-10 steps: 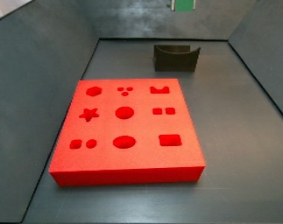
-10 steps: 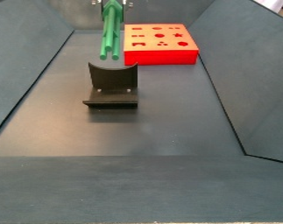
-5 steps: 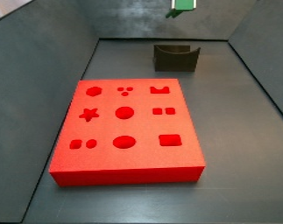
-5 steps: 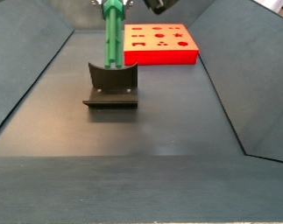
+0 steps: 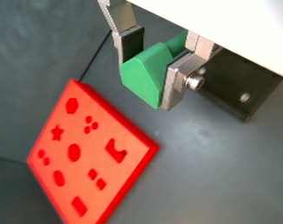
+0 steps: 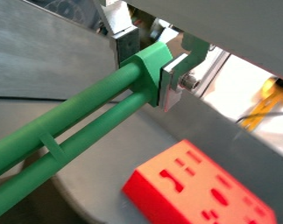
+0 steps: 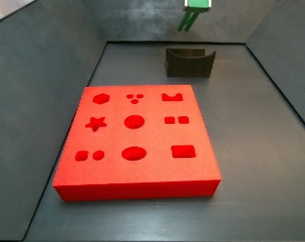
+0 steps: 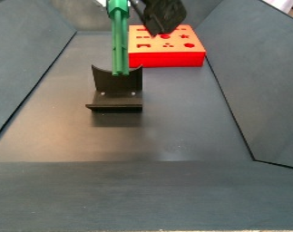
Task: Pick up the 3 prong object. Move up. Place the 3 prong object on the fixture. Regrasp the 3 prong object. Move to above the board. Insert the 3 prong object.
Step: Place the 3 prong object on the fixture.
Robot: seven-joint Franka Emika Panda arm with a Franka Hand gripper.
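Gripping the 3 prong object (image 5: 147,73) — end effector (image 5: 153,63) above fixture (image 8: 114,85), itself seemingly cropped.

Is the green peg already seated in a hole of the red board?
No, the gripper holds the 3 prong object above the fixture, apart from the board.

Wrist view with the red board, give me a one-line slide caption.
Gripper fingers clamp the green peg above the floor, red board below and dark fixture behind.
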